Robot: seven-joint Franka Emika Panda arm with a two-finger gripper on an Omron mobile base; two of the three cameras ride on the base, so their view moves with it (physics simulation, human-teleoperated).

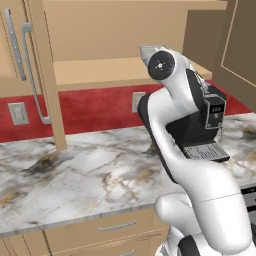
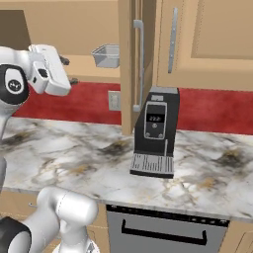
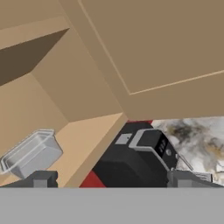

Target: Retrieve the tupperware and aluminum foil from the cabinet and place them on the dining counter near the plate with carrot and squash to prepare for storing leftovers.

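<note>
Gripper fingers apart, holding nothing, before the open cabinet.
Tupperware sits on the cabinet shelf at 9 o'clock in the hand view; black coffee machine stands on the surface below.

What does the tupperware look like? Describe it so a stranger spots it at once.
Find the open wall cabinet above the marble counter. On its lowest shelf, near the open door's edge, sits the tupperware: a shallow, grey, see-through rectangular tub with a flared rim. The black coffee machine below is tall and opaque.
</note>
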